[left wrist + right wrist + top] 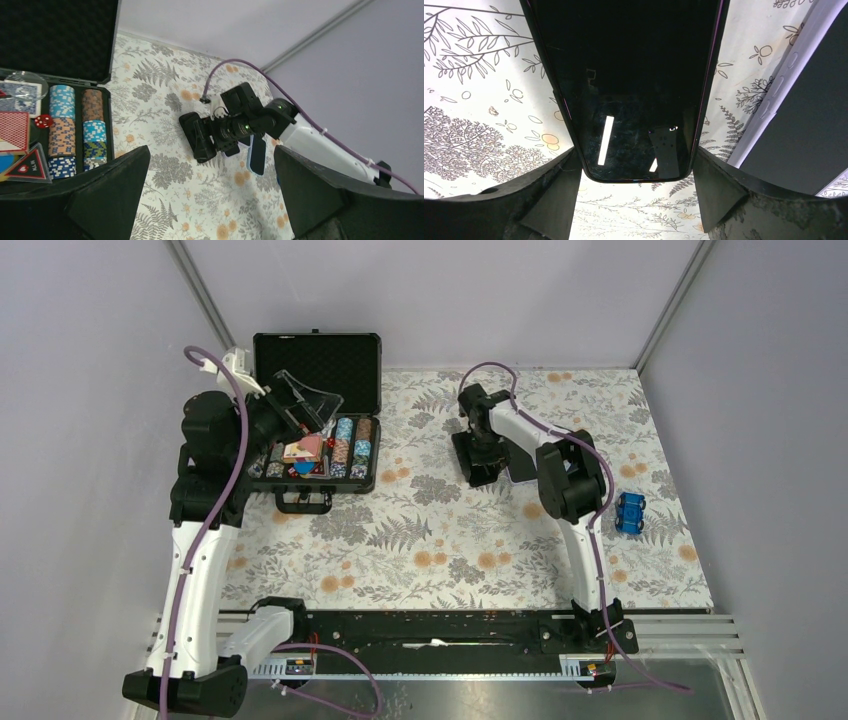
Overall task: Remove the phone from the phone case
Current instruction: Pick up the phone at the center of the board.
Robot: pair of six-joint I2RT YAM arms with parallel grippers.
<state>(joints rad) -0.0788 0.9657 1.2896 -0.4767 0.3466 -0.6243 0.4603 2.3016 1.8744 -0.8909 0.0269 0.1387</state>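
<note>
Astride the phone (624, 75), my right pincer (635, 165) flanked its slick-looking, stiff long edges; clenched or not, I couldn't tell.

Far end of phone (634, 90) is cut off at top edge, right wrist view. Overhead, right gripper (478, 462) hides it; finger contact unclear.

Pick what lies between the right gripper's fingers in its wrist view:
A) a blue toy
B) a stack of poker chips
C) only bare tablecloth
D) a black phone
D: the right wrist view shows a glossy black phone flat on the flowered tablecloth, its end between the right gripper fingers.
</note>
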